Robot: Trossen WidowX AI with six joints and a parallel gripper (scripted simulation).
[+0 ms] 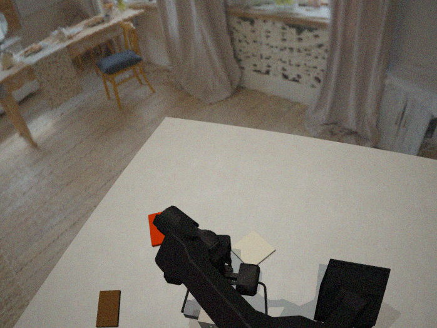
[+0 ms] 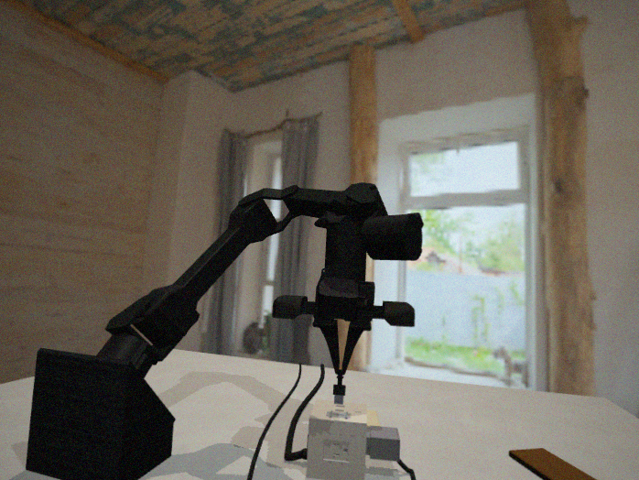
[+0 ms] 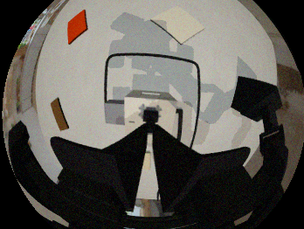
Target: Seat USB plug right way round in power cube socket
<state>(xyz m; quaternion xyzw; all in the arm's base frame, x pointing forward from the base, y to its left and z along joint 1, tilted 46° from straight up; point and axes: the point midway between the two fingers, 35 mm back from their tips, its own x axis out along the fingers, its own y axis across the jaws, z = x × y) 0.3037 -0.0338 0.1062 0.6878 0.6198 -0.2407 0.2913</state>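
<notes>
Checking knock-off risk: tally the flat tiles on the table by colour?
Red tile: 1
Cream tile: 1
Brown tile: 1
Total: 3 flat tiles, all lying apart from the power cube.
</notes>
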